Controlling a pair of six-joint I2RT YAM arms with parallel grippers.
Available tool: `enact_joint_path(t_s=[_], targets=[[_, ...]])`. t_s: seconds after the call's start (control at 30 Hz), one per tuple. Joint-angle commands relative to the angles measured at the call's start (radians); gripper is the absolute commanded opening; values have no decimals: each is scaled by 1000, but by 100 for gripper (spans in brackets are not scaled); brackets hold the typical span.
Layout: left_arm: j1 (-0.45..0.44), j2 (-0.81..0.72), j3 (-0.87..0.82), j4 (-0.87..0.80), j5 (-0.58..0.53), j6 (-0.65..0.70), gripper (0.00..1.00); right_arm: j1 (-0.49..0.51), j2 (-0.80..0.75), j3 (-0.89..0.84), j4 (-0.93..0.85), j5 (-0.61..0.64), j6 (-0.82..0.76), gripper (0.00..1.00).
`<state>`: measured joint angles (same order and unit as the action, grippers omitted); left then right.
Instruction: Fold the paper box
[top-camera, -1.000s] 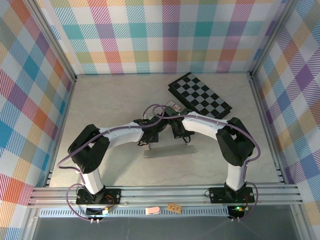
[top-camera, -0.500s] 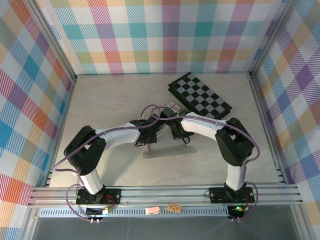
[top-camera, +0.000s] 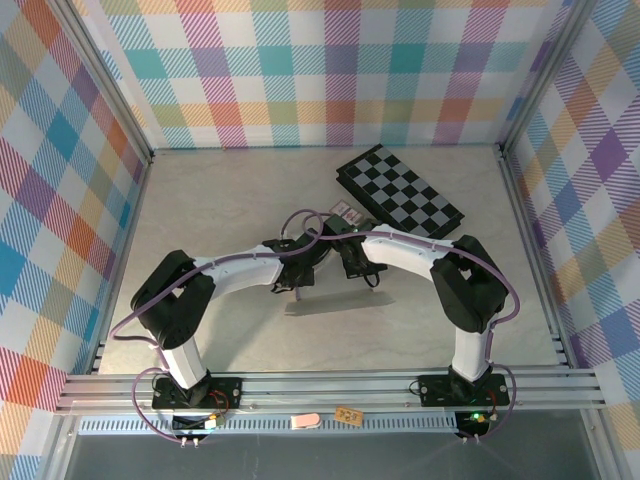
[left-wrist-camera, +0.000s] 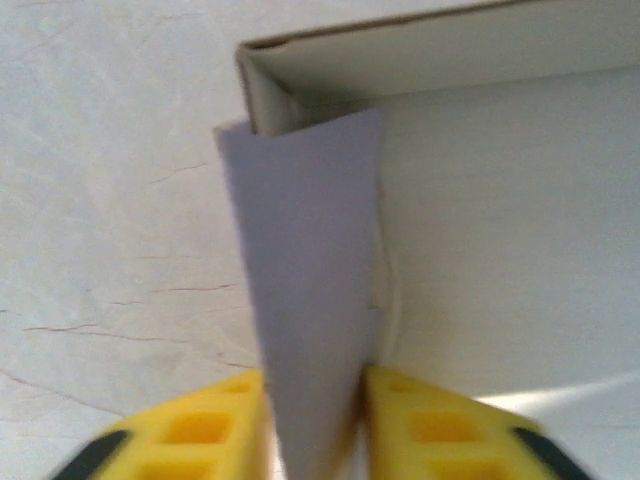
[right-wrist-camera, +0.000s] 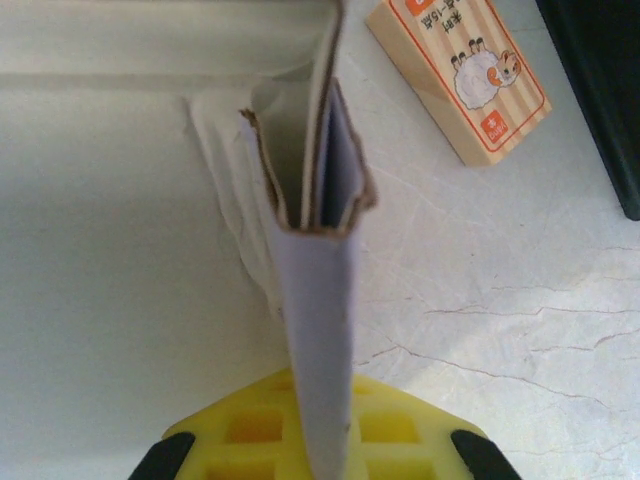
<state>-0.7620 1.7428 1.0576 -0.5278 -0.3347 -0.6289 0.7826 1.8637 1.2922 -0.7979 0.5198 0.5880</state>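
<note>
- The paper box (top-camera: 322, 303) is lying near the middle of the tabletop (top-camera: 220, 200), with its long axis running left to right between the two wrists.
- The left pincer (left-wrist-camera: 312, 405) is open around a lavender flap (left-wrist-camera: 305, 280) at the box's left corner. The flap is standing on edge and pointing away from the fingers, toward the off-white inside.
- The right pincer (right-wrist-camera: 322, 430) is squeezing a doubled flap (right-wrist-camera: 320, 290) at the right end, also standing on edge.
- A small card pack (right-wrist-camera: 457, 72) is lying near that end.
- The checkerboard (top-camera: 400, 190) is sitting farther back and to the right.
</note>
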Motion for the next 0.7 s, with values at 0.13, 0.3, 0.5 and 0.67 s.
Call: enact_joint_path(t_s=[0.13, 0.3, 0.5, 0.67], targets=[[50, -121, 26, -37, 113, 32, 49, 0, -5, 10, -53, 73, 13, 0], [106, -99, 23, 13, 262, 27, 50, -1, -1, 13, -52, 71, 11, 0], [112, -55, 18, 65, 326, 37, 47, -1, 2, 16, -49, 70, 8, 0], [112, -21, 13, 92, 347, 35, 42, 0, 3, 17, -51, 69, 10, 0]])
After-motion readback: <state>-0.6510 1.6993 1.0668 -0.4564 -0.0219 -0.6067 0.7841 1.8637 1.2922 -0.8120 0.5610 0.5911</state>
